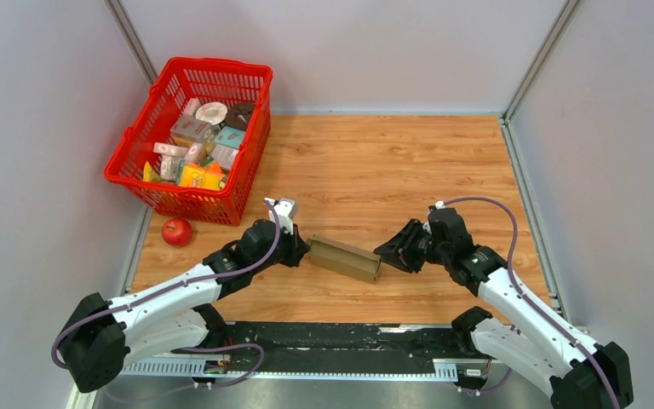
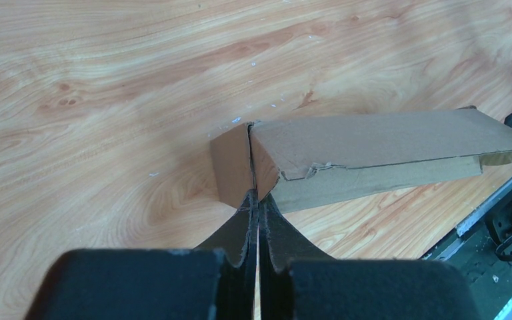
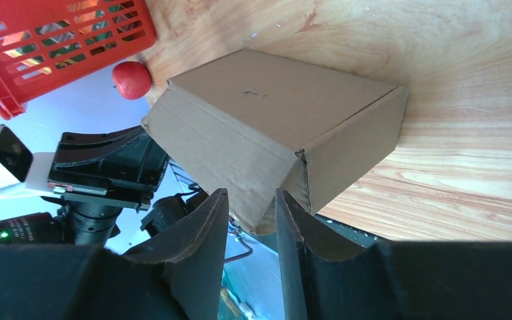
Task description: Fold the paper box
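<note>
The paper box (image 1: pixel 345 258) is a shallow brown cardboard box, partly folded, lying between my two grippers near the table's front edge. My left gripper (image 1: pixel 302 251) is shut, with nothing between its fingers. Its tips (image 2: pixel 257 193) press against the box's (image 2: pixel 373 143) left end, where two flaps meet at a seam. My right gripper (image 1: pixel 385 254) is at the box's right end. In the right wrist view its jaws (image 3: pixel 252 195) stand narrowly apart around the box's (image 3: pixel 273 107) near lower corner, both tips against the cardboard.
A red basket (image 1: pixel 183 200) holding several small printed packages stands at the back left. A red apple (image 1: pixel 177 231) lies just in front of it. The black rail at the table's front edge (image 1: pixel 349 336) runs close in front of the box. Grey walls enclose the table.
</note>
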You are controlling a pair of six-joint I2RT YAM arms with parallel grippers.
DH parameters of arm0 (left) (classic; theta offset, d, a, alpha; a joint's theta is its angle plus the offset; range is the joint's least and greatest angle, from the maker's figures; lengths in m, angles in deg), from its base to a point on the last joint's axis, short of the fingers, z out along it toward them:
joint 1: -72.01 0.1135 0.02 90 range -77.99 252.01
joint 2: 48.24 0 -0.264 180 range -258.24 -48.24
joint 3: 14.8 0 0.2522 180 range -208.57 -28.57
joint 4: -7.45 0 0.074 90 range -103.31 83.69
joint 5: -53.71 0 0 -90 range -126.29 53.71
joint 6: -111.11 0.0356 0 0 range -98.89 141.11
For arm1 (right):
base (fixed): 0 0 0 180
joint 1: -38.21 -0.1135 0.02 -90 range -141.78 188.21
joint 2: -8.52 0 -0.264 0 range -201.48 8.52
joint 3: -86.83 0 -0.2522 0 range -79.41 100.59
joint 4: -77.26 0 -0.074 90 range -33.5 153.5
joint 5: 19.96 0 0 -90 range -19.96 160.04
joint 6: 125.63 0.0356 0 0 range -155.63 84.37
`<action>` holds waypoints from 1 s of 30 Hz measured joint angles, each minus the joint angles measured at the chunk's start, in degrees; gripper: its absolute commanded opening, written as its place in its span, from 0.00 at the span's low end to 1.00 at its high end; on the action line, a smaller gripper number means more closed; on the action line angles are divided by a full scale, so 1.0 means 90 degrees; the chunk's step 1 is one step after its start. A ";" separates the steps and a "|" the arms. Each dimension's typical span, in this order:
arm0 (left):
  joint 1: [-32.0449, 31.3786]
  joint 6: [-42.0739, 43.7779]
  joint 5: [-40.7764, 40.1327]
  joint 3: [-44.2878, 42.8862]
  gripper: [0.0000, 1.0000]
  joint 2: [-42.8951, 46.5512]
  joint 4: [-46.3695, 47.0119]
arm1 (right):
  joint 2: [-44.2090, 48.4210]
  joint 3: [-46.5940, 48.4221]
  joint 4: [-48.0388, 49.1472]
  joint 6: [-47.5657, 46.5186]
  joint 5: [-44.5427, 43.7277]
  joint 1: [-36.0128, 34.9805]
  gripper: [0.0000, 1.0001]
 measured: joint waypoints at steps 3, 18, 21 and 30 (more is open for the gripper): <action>-0.0022 0.0000 -0.0010 -0.0005 0.00 -0.0007 -0.0002 | -0.0051 0.0000 -0.0104 -0.0182 0.0051 -0.0002 0.38; -0.0078 0.0002 -0.0017 -0.0073 0.14 -0.0049 -0.0078 | 0.0015 -0.0221 -0.0146 -0.0508 0.0148 -0.0002 0.29; -0.0078 0.0017 0.0041 -0.0114 0.25 -0.0061 -0.0155 | -0.0066 -0.0260 -0.0100 -0.0532 0.0146 -0.0002 0.28; -0.0083 0.0063 0.0651 -0.0401 0.54 0.0155 -0.1166 | -0.0121 -0.0262 -0.0066 -0.0721 0.0143 -0.0002 0.25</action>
